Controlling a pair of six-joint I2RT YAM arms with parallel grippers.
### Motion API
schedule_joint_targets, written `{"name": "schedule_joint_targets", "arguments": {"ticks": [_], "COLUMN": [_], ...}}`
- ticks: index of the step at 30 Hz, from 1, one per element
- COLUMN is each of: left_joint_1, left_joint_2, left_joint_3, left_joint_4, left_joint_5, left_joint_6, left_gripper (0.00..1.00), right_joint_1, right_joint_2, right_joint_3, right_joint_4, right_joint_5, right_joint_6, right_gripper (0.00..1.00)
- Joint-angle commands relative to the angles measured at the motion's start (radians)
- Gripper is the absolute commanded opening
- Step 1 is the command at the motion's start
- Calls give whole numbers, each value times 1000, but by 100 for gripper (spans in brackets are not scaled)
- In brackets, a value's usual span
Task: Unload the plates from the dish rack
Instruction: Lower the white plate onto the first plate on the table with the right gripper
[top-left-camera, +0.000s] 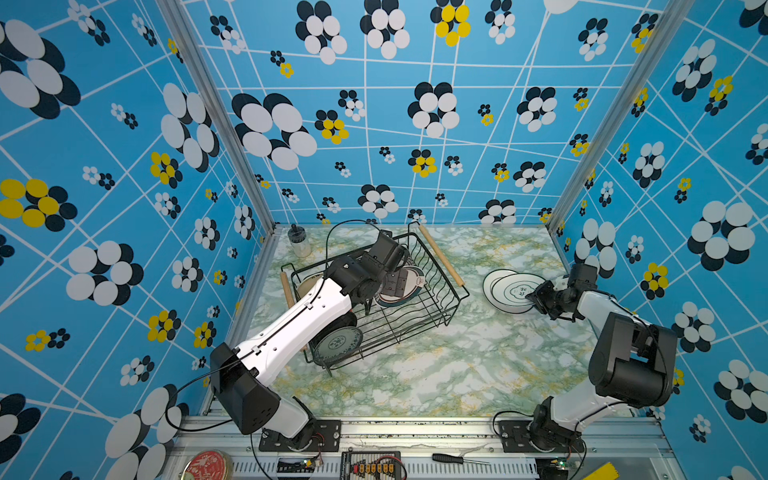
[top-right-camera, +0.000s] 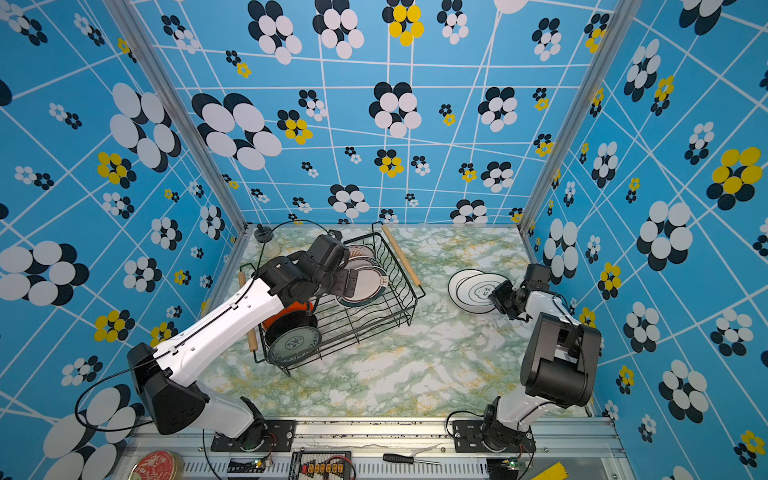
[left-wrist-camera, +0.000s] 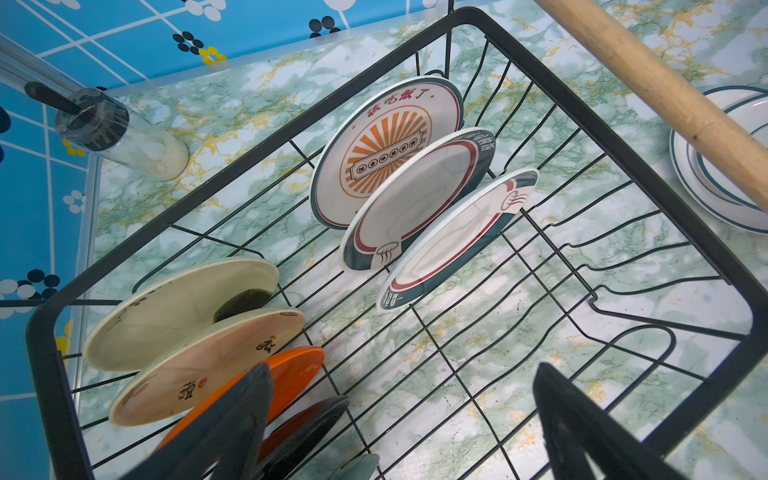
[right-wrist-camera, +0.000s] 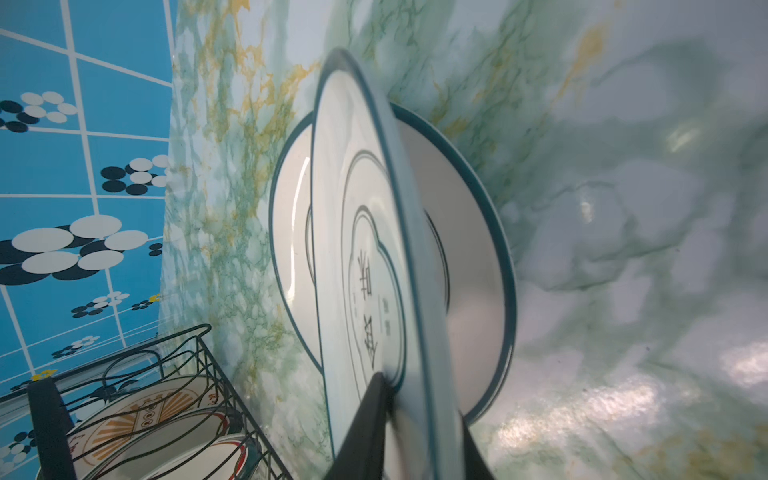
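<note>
The black wire dish rack (top-left-camera: 415, 320) (left-wrist-camera: 665, 195) stands left of the table's middle. Three large white plates (left-wrist-camera: 419, 195) stand upright at its far end. Cream, tan, orange (left-wrist-camera: 299, 365), black and blue-grey (top-left-camera: 338, 343) plates stand at its near end. My left gripper (top-left-camera: 397, 286) (left-wrist-camera: 401, 370) hangs open above the rack between the two groups and touches nothing. At the right, my right gripper (top-left-camera: 534, 297) (right-wrist-camera: 419, 399) is shut on the near rim of a white plate (right-wrist-camera: 357, 249). That plate tilts onto a second white plate (right-wrist-camera: 465, 249) lying flat on the table, and its near edge is blurred.
A glass jar with a black lid (top-left-camera: 299, 241) stands at the back left corner behind the rack. A wooden rod handle (top-left-camera: 440, 255) runs along the rack's right side. A red round tin (top-left-camera: 208, 465) and a screwdriver (top-left-camera: 453, 458) lie on the front rail.
</note>
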Motion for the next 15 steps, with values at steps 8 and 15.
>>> {"name": "schedule_joint_targets", "arguments": {"ticks": [8,15], "left_joint_1": [7,7], "left_joint_2": [-18,-24], "left_joint_3": [9,3], "left_joint_4": [-34,-30], "left_joint_5": [-11,-9], "left_joint_6": [-5,-3], "left_gripper": [99,99], "right_joint_1": [-4,-4], "right_joint_2": [10,19], "right_joint_3": [-16,-10], "right_joint_4": [-69,-92], "right_joint_5": [44,64], "right_joint_6": [-51,-66], "right_gripper": [36,43]}}
